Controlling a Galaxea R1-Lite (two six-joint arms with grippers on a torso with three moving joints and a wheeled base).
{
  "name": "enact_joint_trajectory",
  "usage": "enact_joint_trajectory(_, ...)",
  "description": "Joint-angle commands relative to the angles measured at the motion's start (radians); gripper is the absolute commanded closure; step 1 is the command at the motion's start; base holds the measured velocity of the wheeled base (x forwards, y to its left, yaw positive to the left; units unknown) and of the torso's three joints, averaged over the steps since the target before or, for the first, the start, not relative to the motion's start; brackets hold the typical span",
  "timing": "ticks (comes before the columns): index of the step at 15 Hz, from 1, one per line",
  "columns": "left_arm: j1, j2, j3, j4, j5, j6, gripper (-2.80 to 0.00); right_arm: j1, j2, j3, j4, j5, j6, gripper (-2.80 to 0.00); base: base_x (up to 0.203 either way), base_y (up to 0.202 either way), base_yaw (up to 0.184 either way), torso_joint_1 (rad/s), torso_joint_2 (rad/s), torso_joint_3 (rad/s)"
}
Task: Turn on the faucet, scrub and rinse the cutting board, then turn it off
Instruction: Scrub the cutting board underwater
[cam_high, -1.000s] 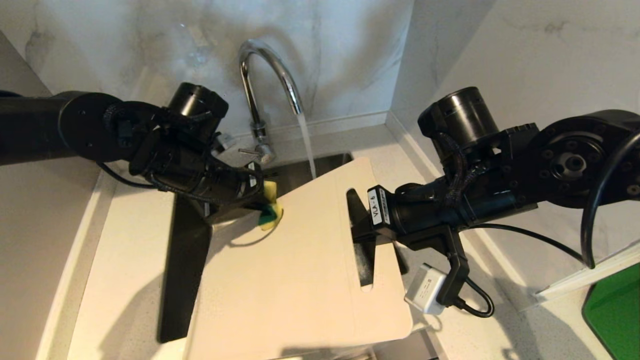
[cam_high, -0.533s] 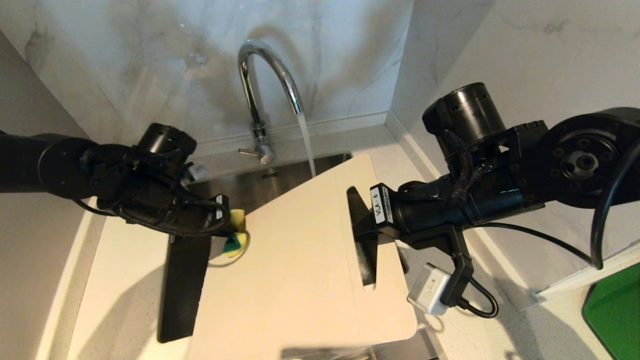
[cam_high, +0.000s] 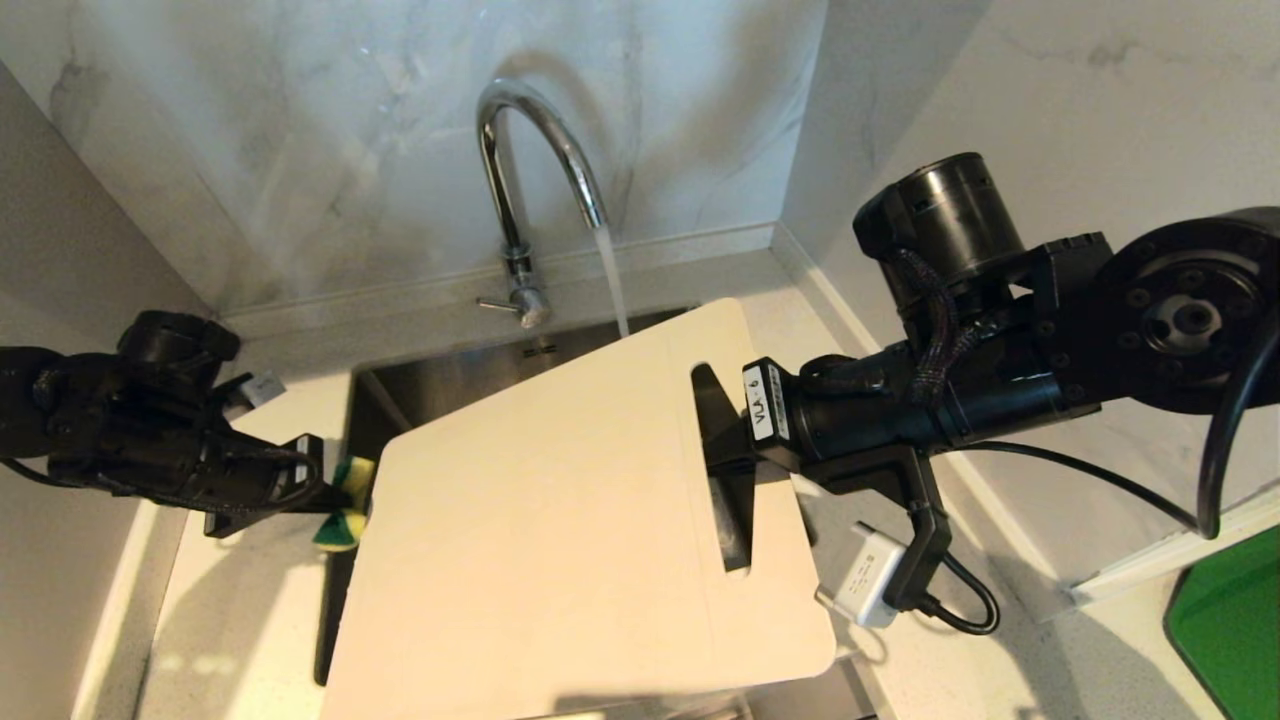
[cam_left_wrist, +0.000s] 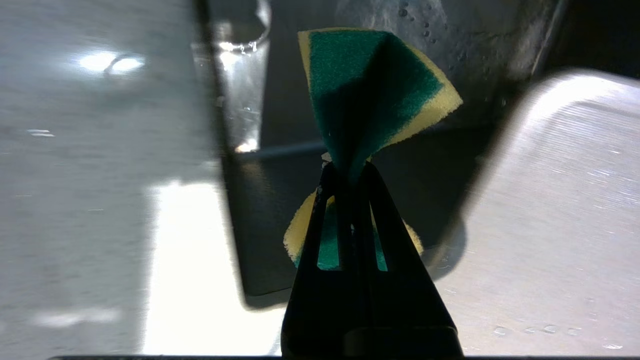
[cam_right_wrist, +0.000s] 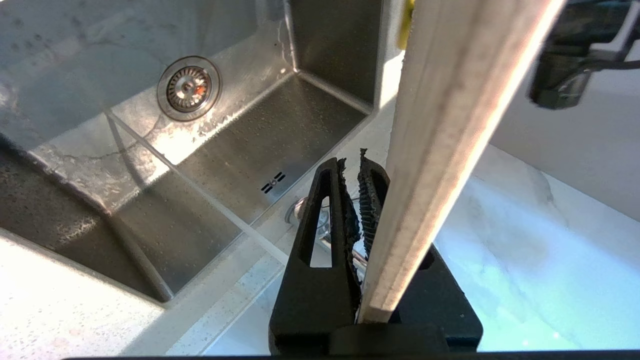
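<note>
The cream cutting board (cam_high: 560, 520), tilted over the steel sink (cam_right_wrist: 240, 130), hides most of the basin. The right gripper (cam_high: 728, 462) pinches it at the slot handle. The faucet (cam_high: 530, 190) runs water behind it. Beside its left edge, the left gripper (cam_high: 318, 487) clamps a folded green-yellow sponge (cam_left_wrist: 370, 95).

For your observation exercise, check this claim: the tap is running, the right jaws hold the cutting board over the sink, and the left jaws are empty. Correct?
Not quite. The left gripper is clamped on a green-and-yellow sponge, as the left wrist view shows. The rest stands.
</note>
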Motion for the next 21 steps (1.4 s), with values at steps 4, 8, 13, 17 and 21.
enact_joint_trajectory(4,0.012,-0.108,-0.135,0.058,-0.023,-0.022,0.0,0.0,0.004,0.002,0.003,0.0,-0.015,0.0,0.0,0.0,0.0,0.0,0.0,0.0)
enact_joint_trajectory(8,-0.021,-0.158,-0.408,0.269,-0.03,-0.082,0.0,-0.003,0.004,0.005,-0.019,0.002,-0.014,0.0,0.0,0.0,0.0,0.0,0.0,0.0)
enact_joint_trajectory(13,-0.428,-0.194,-0.549,0.402,0.001,-0.202,0.0,-0.003,0.007,0.007,-0.023,0.002,-0.014,0.0,0.0,0.0,0.0,0.0,0.0,0.0)
enact_joint_trajectory(17,-0.735,-0.054,-0.692,0.417,0.225,-0.258,0.0,-0.003,0.003,0.01,-0.023,0.002,-0.014,0.0,0.0,0.0,0.0,0.0,0.0,0.0)
enact_joint_trajectory(21,-0.796,0.037,-0.689,0.42,0.265,-0.271,0.0,-0.002,0.001,0.013,-0.023,0.002,-0.014,0.0,0.0,0.0,0.0,0.0,0.0,0.0)
